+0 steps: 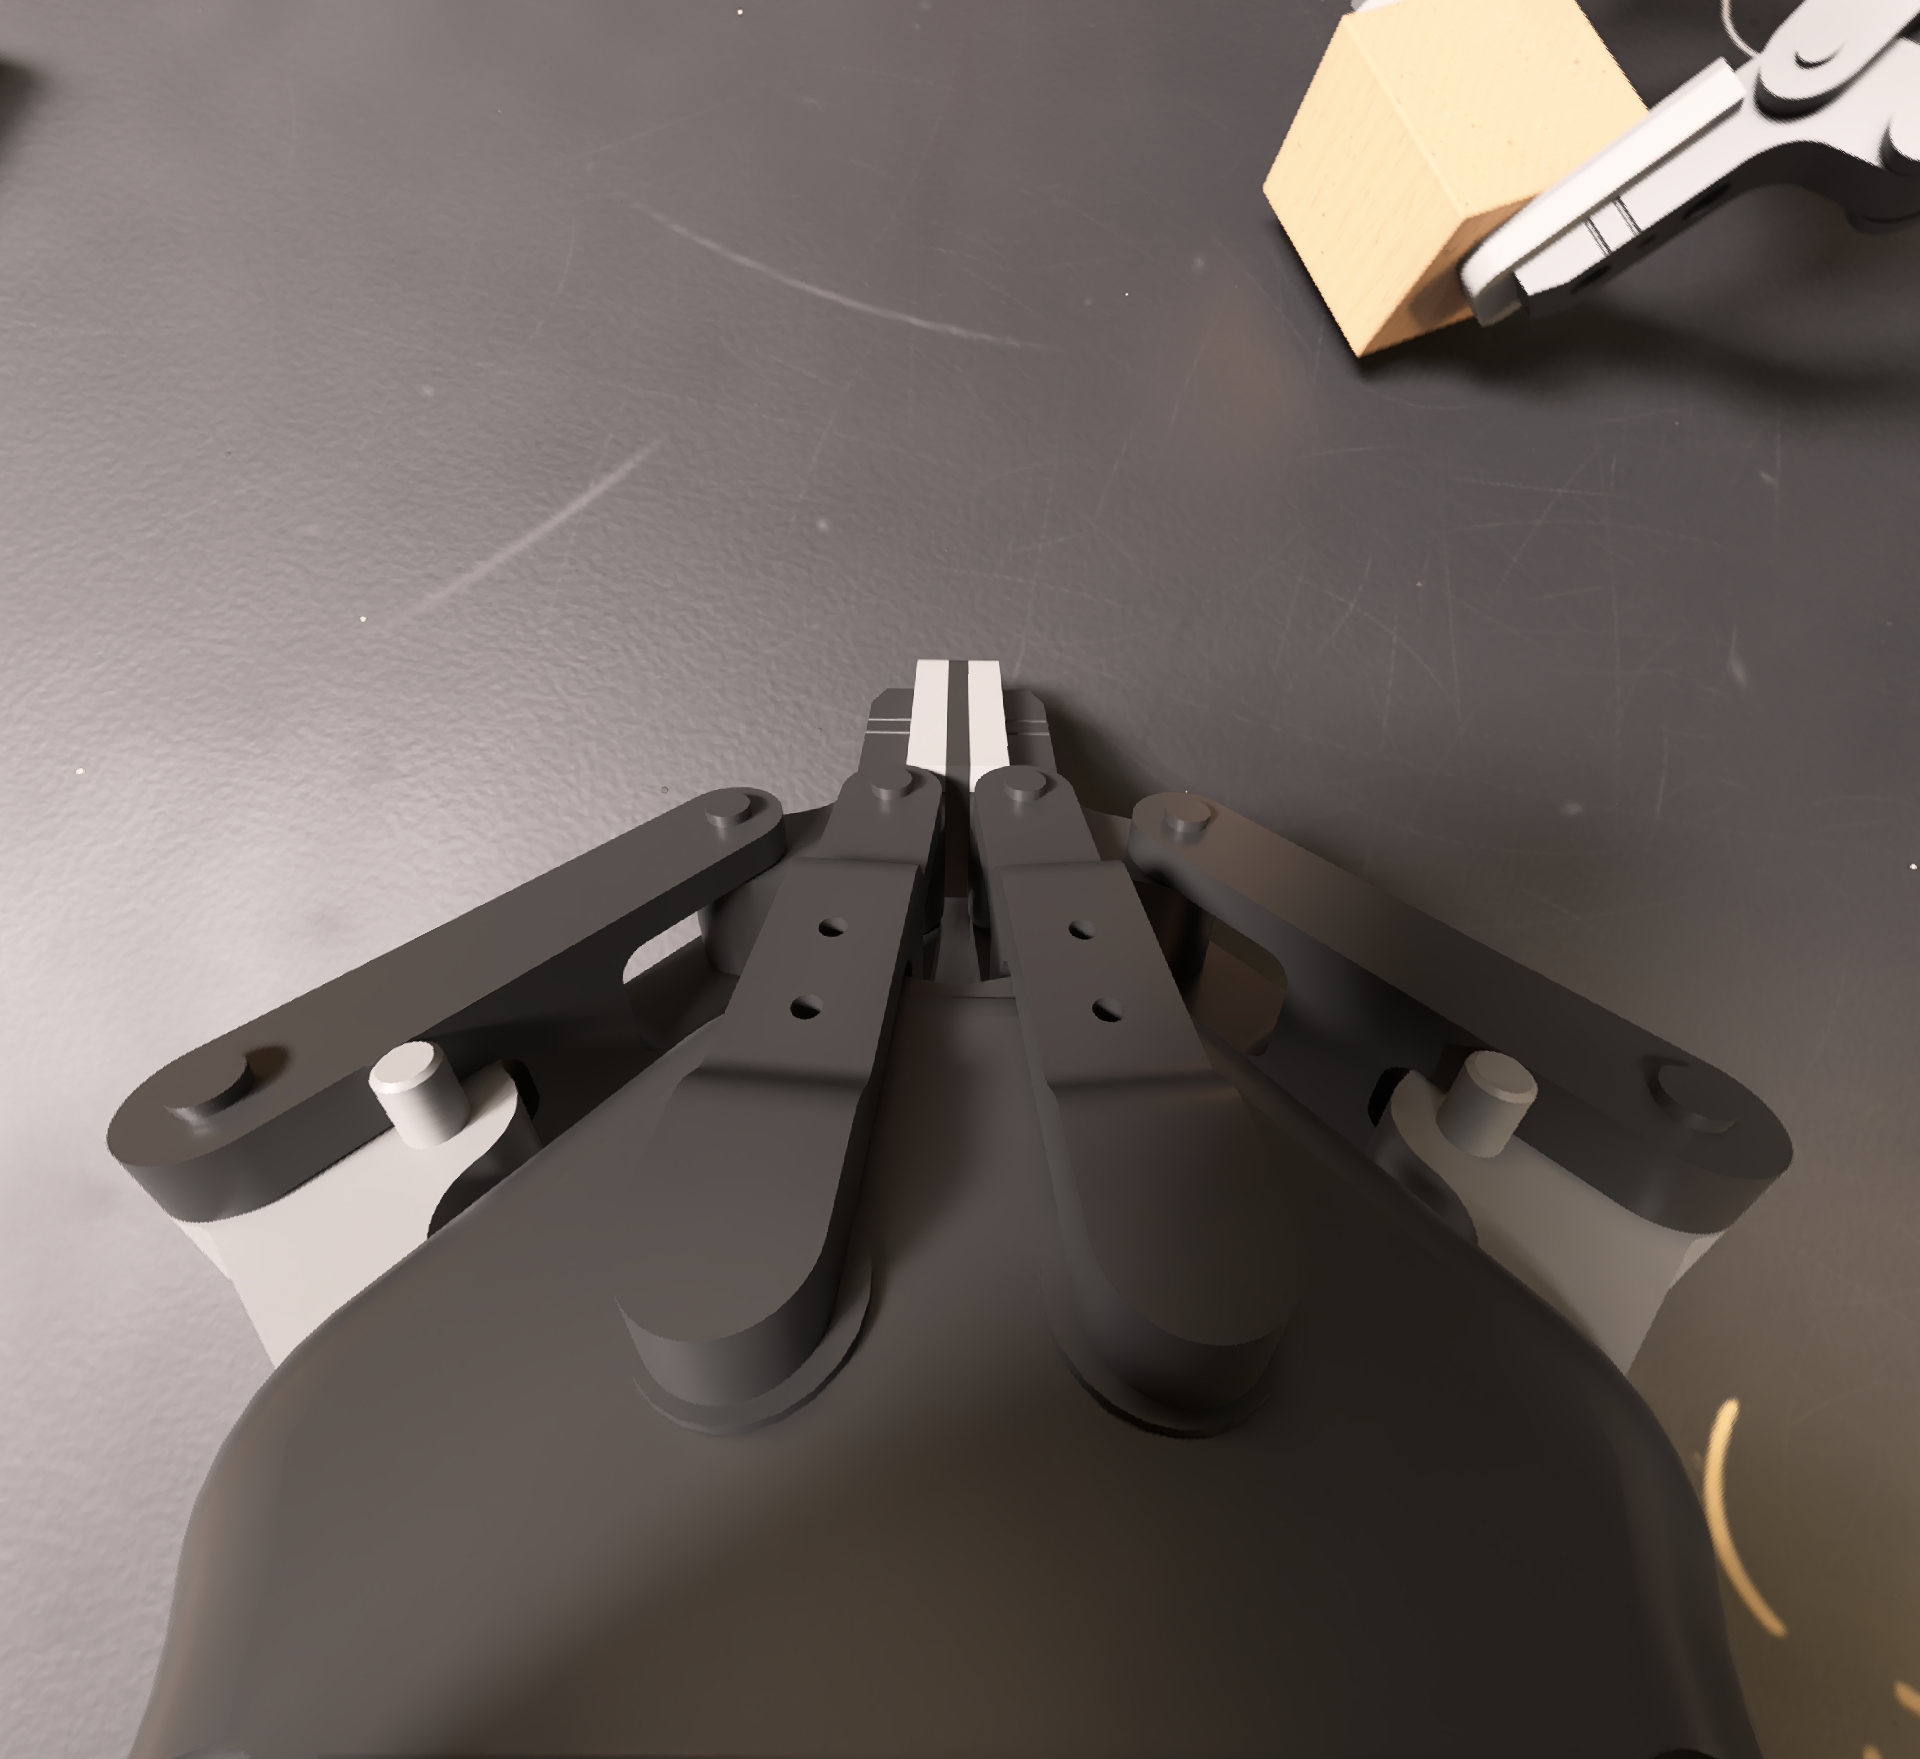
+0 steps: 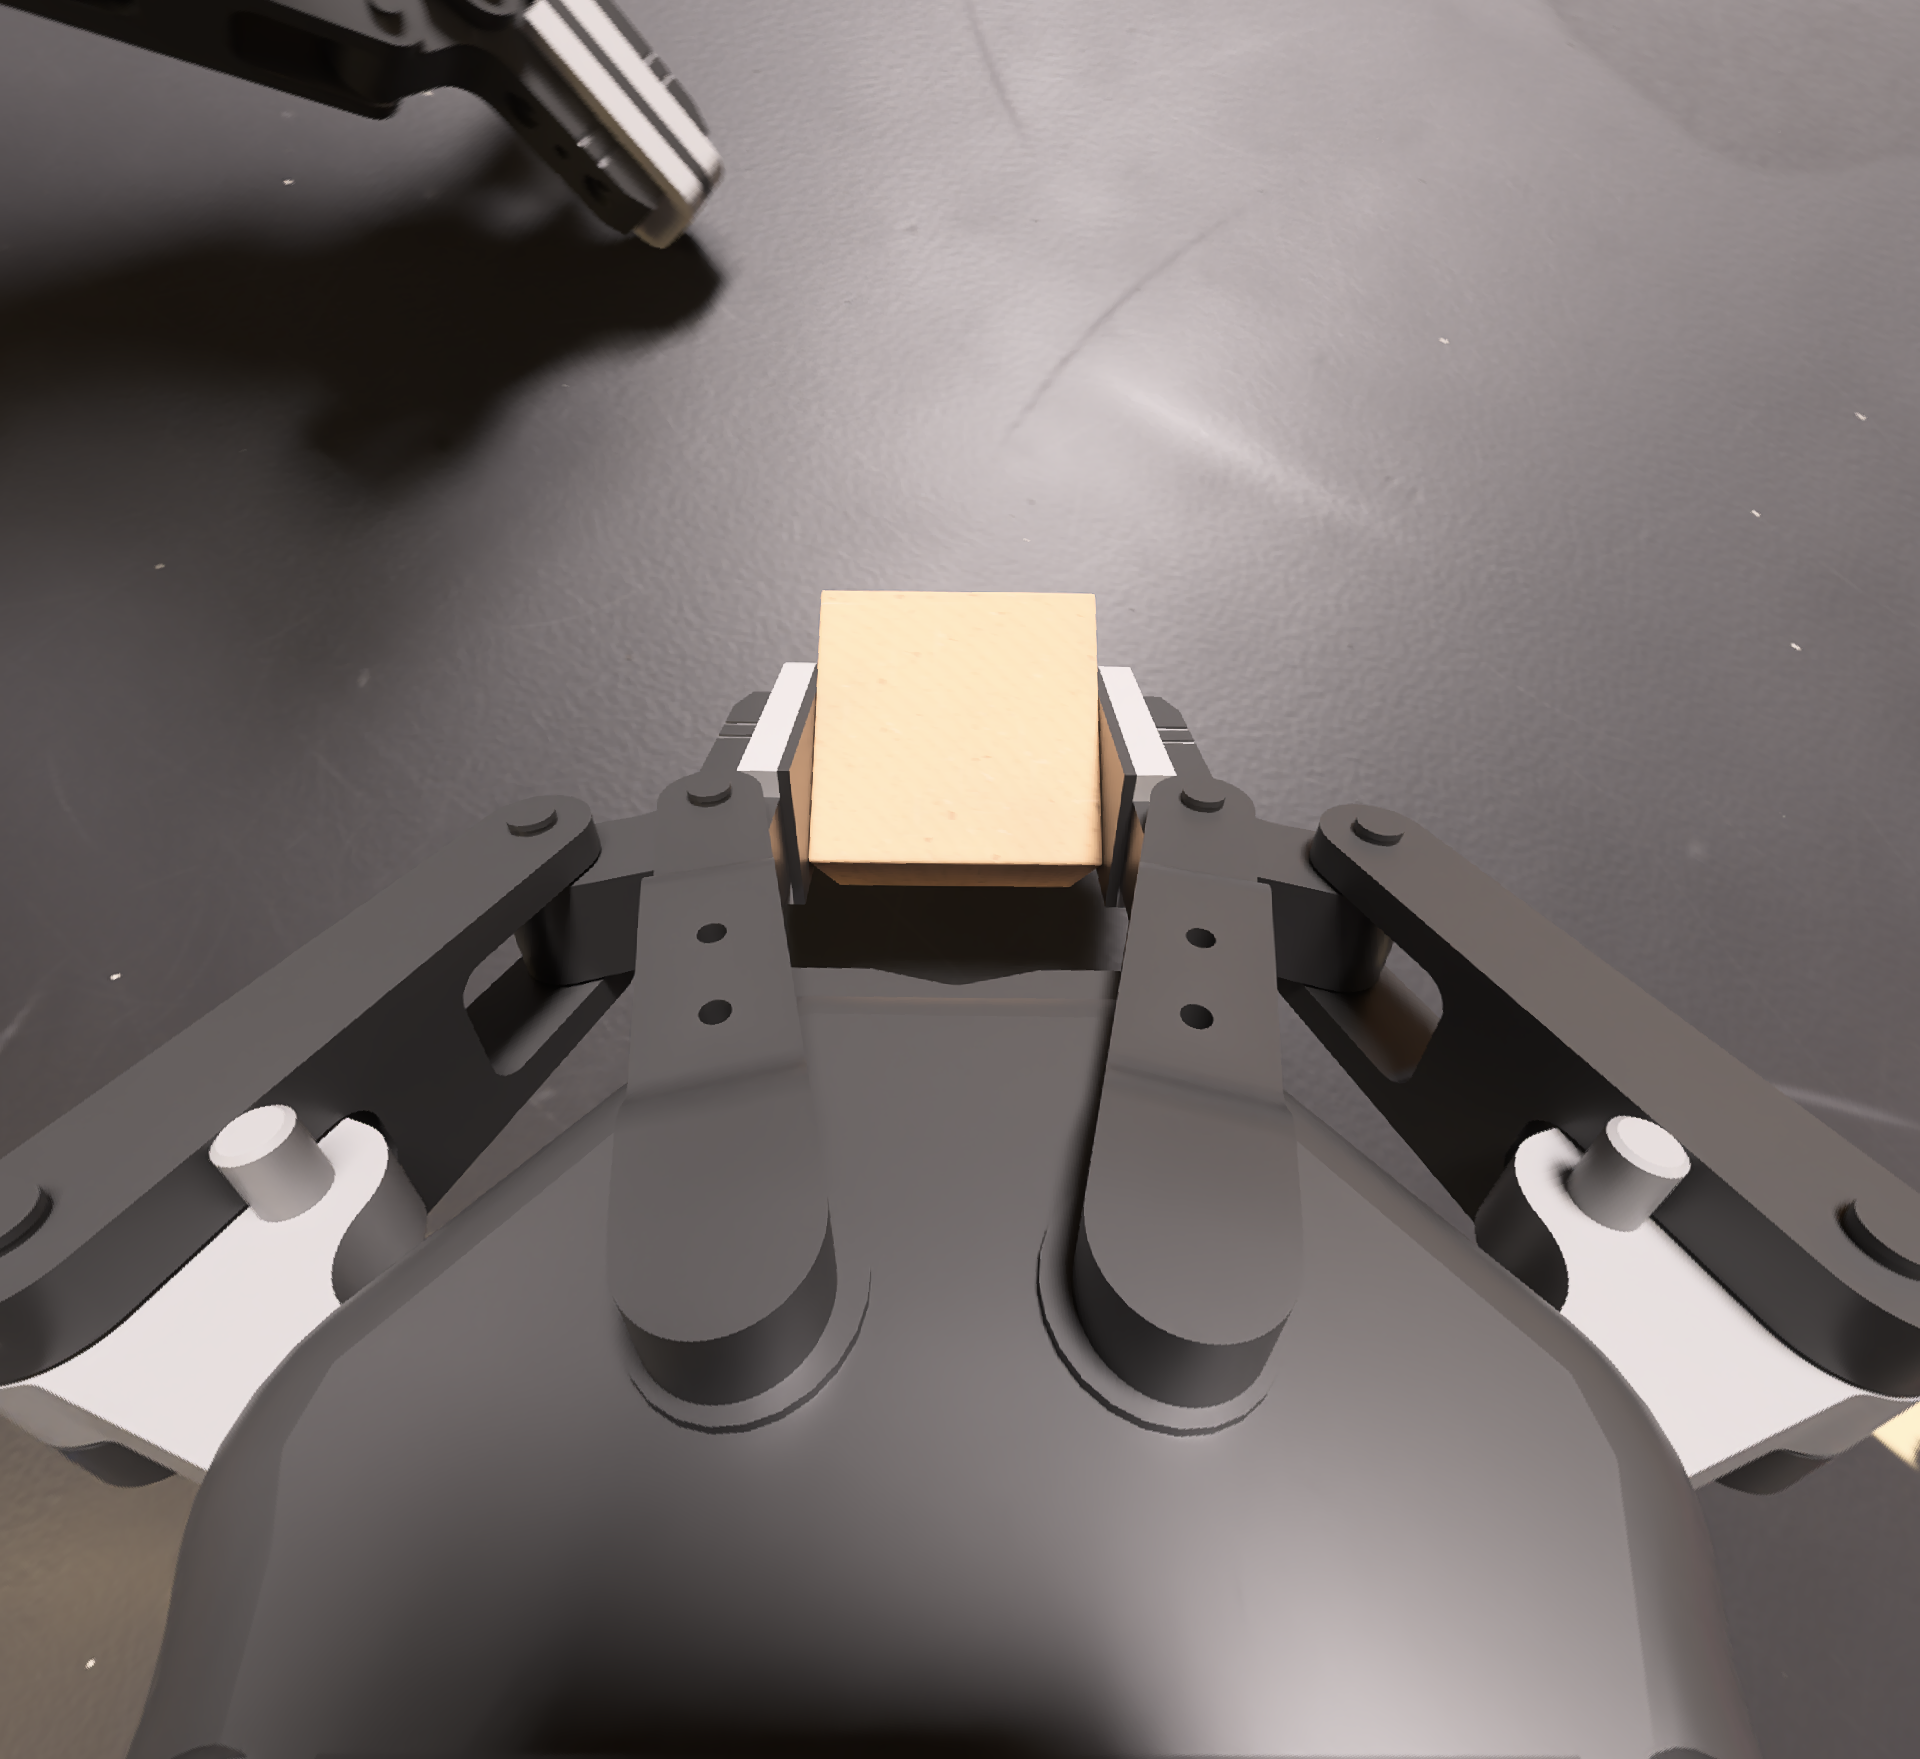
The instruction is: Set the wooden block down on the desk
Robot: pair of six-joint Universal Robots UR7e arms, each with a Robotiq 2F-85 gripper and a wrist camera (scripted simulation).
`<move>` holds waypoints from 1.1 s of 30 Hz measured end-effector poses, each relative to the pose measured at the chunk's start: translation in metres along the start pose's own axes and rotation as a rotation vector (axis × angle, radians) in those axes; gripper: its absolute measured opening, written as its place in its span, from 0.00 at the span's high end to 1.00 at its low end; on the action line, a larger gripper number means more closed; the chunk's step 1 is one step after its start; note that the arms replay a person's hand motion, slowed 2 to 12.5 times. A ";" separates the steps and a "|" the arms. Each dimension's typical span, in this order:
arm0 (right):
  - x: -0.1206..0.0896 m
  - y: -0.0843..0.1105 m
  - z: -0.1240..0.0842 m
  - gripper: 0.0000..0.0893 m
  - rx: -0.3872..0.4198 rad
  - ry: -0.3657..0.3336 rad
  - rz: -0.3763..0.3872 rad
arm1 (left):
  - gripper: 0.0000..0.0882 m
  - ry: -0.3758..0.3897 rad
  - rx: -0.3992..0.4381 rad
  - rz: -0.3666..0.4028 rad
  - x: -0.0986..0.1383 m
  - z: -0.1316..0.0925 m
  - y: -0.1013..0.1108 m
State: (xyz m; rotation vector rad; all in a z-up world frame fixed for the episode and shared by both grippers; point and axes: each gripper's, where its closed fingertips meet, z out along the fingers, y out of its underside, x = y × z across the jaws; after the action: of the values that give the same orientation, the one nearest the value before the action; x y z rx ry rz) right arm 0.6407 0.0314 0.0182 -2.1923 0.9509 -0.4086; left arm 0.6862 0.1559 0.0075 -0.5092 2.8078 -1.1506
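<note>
Wooden block [image 2: 954, 738]: we see a pale, smooth-grained cube.
Right gripper [image 2: 956, 722]: pinching the block's sides.
Left gripper [image 1: 957, 693]: pads pressed together.
Desk [image 2: 1351, 359]: dark, scuffed, leathery.

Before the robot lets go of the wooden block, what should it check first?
1. Right tool shut on the wooden block, a pad on each side: ok.
2. Block touching the desk: cannot tell; its lower corner looks very close to the surface.
3. Block level: ok, it only looks tilted in the left wrist view.
4. Desk below the block bare: ok.
5. Left tool shut, off to the side, apart from the block: ok.
</note>
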 end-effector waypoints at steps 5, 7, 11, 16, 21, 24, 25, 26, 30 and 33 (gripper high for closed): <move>-0.015 -0.003 0.002 0.53 0.005 -0.033 -0.050 | 1.00 -0.003 0.000 0.003 0.000 0.000 0.000; -0.020 -0.004 0.003 0.53 0.010 -0.042 -0.066 | 1.00 -0.003 0.000 0.004 0.000 0.000 0.000; -0.028 -0.006 0.004 0.53 0.026 -0.065 -0.088 | 1.00 -0.003 0.001 0.005 0.000 0.000 0.000; -0.037 -0.010 0.002 0.53 0.069 -0.090 -0.102 | 1.00 0.003 0.003 0.004 0.001 0.000 0.000; -0.038 -0.016 -0.004 0.53 0.144 -0.072 -0.107 | 1.00 0.011 0.006 0.002 0.002 0.000 0.000; -0.035 -0.021 -0.011 0.53 0.203 -0.046 -0.105 | 1.00 0.013 0.007 0.001 0.002 0.000 0.000; -0.035 -0.023 -0.014 0.53 0.227 -0.041 -0.102 | 1.00 0.014 0.007 0.000 0.002 0.000 0.000; -0.035 -0.026 -0.017 0.53 0.253 -0.037 -0.100 | 1.00 0.014 0.007 0.000 0.002 0.000 0.000; -0.033 -0.035 -0.033 0.53 0.362 -0.024 -0.079 | 1.00 0.016 0.008 -0.002 0.003 0.000 0.000; -0.032 -0.042 -0.049 0.53 0.449 -0.022 -0.052 | 1.00 0.017 0.008 -0.002 0.003 0.000 0.000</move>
State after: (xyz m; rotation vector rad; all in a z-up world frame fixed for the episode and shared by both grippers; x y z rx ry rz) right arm 0.6150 0.0518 0.0823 -1.8098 0.7093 -0.5617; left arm 0.6838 0.1552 0.0077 -0.5041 2.8161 -1.1716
